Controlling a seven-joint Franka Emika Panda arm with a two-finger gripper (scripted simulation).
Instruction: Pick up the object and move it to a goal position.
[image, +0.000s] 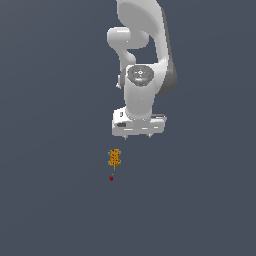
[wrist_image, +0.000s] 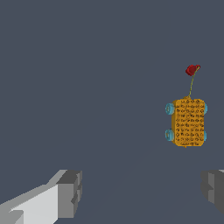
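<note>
**Approach phase: open gripper offset from the object, before any grasp**

The object (image: 114, 158) is a small orange-yellow speckled block lying flat on the plain dark desk surface. The wrist view shows small pale blue knobs at its sides and a thin stalk rising from one end to a red dot (wrist_image: 192, 69). No edge or corner of the desk falls inside either picture, so the object's place on the desk can be given only relative to the arm: in the exterior view it lies below the gripper (image: 137, 135) and slightly toward the exterior view's left, apart from it. Nothing touches it.

The gripper (wrist_image: 142, 190) is spread wide, with nothing between its fingers (wrist_image: 70, 192). In the wrist view the object sits outside the gap, nearer one finger than the other and beyond both tips. This arrangement suggests the pick-up step is not yet begun: the jaws appear to be held apart so that they can straddle the block once the hand is centred over it. The stalk looks too slender to grasp; the block's flat sides seem the better purchase.

No container appears in either view, and no goal marker is visible.
</note>
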